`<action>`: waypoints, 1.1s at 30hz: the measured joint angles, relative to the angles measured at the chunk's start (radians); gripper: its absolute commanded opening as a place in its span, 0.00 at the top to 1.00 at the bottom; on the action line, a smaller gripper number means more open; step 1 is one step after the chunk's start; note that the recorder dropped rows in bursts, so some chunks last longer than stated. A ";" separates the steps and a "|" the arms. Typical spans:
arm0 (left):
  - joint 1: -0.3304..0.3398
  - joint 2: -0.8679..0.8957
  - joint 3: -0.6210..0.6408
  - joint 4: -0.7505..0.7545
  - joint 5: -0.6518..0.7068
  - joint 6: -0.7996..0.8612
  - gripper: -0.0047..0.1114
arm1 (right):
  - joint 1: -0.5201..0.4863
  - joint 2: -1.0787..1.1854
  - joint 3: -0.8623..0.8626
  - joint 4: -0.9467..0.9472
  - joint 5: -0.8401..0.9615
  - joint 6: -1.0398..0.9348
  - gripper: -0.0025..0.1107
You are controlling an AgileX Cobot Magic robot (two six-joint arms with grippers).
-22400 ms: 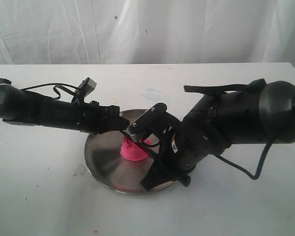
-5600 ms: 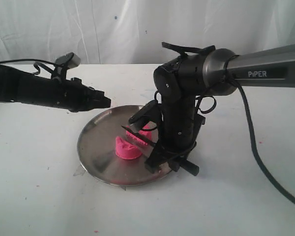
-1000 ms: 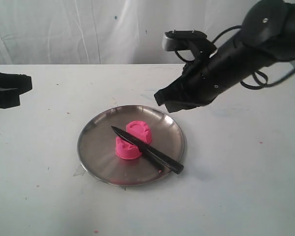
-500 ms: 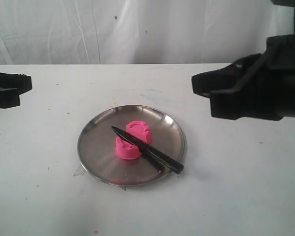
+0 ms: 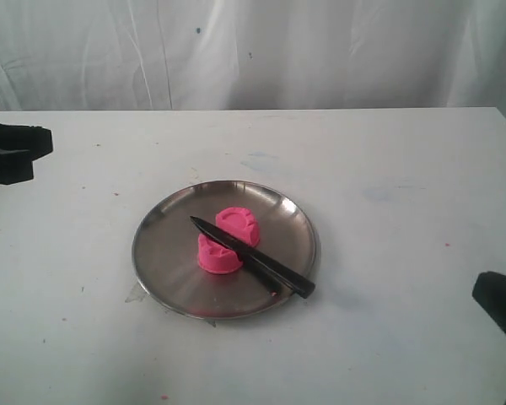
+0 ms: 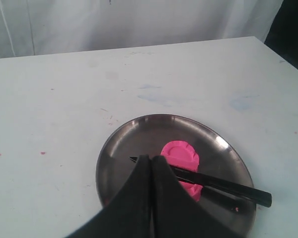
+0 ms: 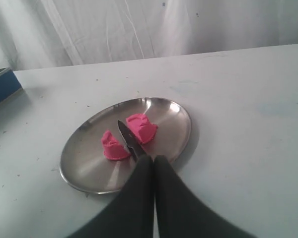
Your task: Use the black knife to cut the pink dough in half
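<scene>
Black fingers pressed flat together, with nothing between them, make up the right tool (image 7: 150, 159); it grips nothing and hangs low at the near right edge of the white bench (image 5: 388, 169), well apart from the work. The left tool (image 6: 150, 161) is likewise closed on nothing and sits off at the far left edge, also clear of the work.

Between the two arms sits a round, shallow, polished steel plate (image 5: 142, 253). On it the soft, bright pink dough lies as two half-round lumps, one farther back (image 5: 235, 224) and one nearer (image 5: 218, 254), with a gap between them. The slim black knife (image 5: 255, 259), pointed and straight-handled, lies flat along that gap. Its tip points inward past the lumps, and its handle reaches to the plate's right rim. The blade appears to touch the nearer lump.

The cutting step looks finished: the dough is in two roughly equal parts and the knife is laid down. Little seems left except parking the arms. Any tidying would call for opening a tool over the handle and lifting without nudging the halves.
</scene>
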 measured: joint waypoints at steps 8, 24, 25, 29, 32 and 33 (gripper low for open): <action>0.000 0.000 0.000 0.000 -0.003 0.000 0.96 | -0.019 -0.121 0.116 -0.394 -0.053 0.448 0.98; 0.000 0.000 0.000 0.000 -0.009 0.000 0.96 | -0.055 -0.227 0.121 -0.563 0.017 0.667 0.98; 0.000 0.000 0.000 0.000 -0.011 0.000 0.96 | -0.055 -0.227 0.121 -0.563 0.017 0.667 0.98; 0.000 0.000 0.000 0.000 -0.011 0.000 0.96 | -0.057 -0.227 0.121 -0.563 0.017 0.667 0.98; 0.000 -0.021 0.012 0.001 -0.018 0.000 0.96 | -0.059 -0.227 0.121 -0.564 0.018 0.667 0.98; 0.000 -0.042 0.023 0.010 -0.023 0.000 0.96 | -0.059 -0.227 0.121 -0.564 0.018 0.669 0.98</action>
